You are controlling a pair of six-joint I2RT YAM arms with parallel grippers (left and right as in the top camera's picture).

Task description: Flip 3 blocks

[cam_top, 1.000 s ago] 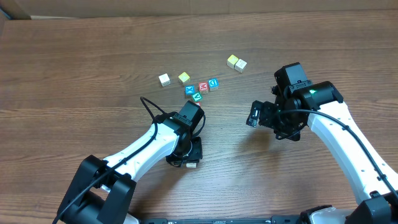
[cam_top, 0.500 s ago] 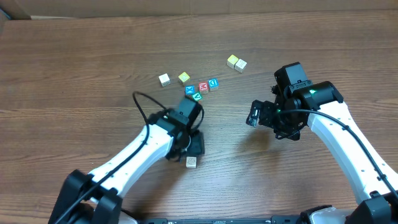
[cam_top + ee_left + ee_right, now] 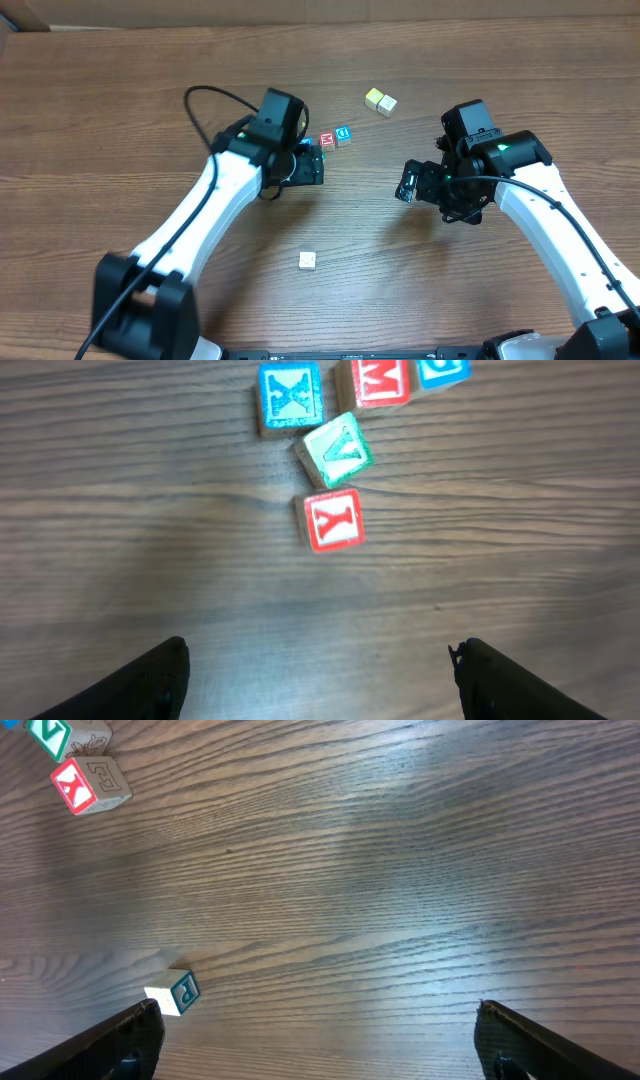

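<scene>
Left pincer [image 3: 320, 652] is spread wide with nothing between the fingers, hanging over the table [image 3: 120, 90] right by the little cluster of letter cubes. Lined up between its fingers is the red Y block [image 3: 333, 520], a red frame and red Y on a white face, lying flat on the wood. Just beyond it is the green V block [image 3: 335, 450], twisted a bit. Past that, the blue X block [image 3: 290, 395] and the red M block [image 3: 375, 380] sit side by side. Another blue block [image 3: 343, 134] is snug against the M one, but in the wrist view the frame edge chops off its letter.

The whitish block [image 3: 307, 260] sits alone, well apart from the cluster, on the near side between the two arms. It's blank face up, and the right wrist view shows a teal letter on its side, maybe a P, too small to be sure. Right pincer [image 3: 318, 1012] is also spread and empty, off to the right. A yellow-topped cube and a white one touch each other at the far side.
</scene>
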